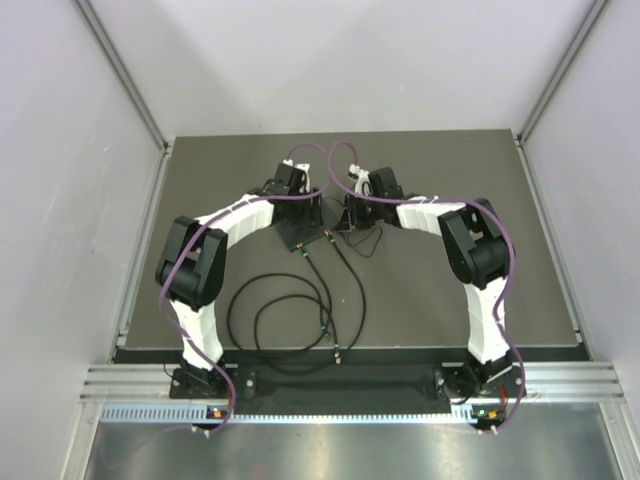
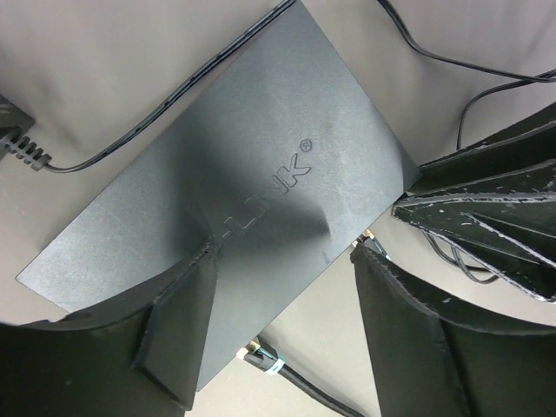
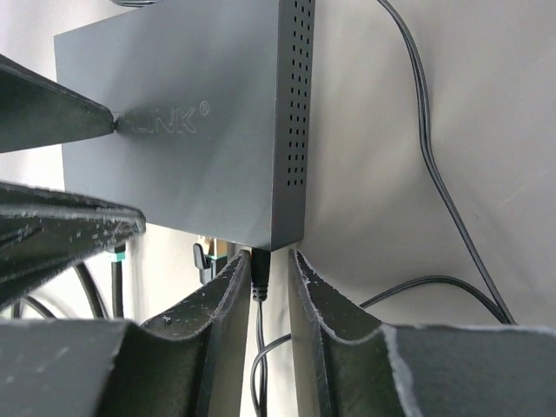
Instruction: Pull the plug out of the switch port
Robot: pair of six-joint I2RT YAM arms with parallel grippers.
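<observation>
two grippers: left gripper [image 2: 285, 252], spread, rests on the likely light, rigid switch [image 2: 261, 148]; right gripper [image 3: 269, 257] flanks the stiff plug [image 3: 259, 278], clamping indeterminable; best grasped by its body.

The switch [image 2: 261, 165] has a matt black shell, plastic by the look, with a faint grain and fine scratches. Its raised lettering catches a little more light. The fingers [image 2: 174, 339] of my left claw [image 2: 285, 252] are dull black and rough-cut along their edges. Those of my right claw [image 3: 268, 271] are flecked with pale scuffs. The plug [image 3: 260, 280] and the cable [image 3: 432, 174] wear smooth, slightly shiny black sheathing. The tabletop [image 1: 420, 290] is a flat, matt grey-brown. My arm shells [image 1: 235, 220] look like glossy white plastic.
</observation>
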